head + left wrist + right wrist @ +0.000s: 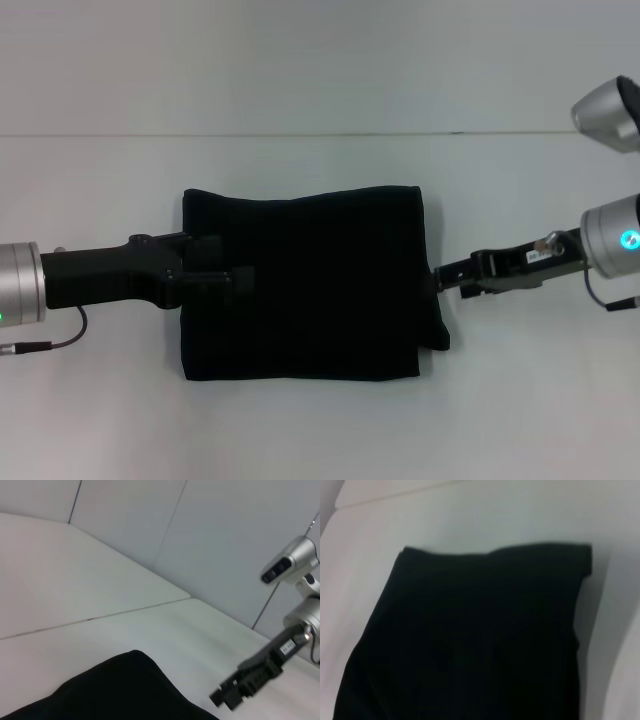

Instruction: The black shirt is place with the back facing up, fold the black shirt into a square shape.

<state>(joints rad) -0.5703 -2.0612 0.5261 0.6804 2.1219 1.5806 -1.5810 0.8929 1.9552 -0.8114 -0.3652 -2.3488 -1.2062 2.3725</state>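
The black shirt lies folded into a rough square on the middle of the white table. No lettering shows on it. My left gripper reaches in from the left and sits over the shirt's left edge, fingers spread, nothing visibly held. My right gripper is at the shirt's right edge, touching or just beside it. One corner of the shirt shows in the lower part of the left wrist view, with the right gripper beyond it. The folded shirt takes up most of the right wrist view.
Bare white table surrounds the shirt on all sides. A seam runs across the white table top beyond the shirt. Silver joints of the right arm hang at the far right.
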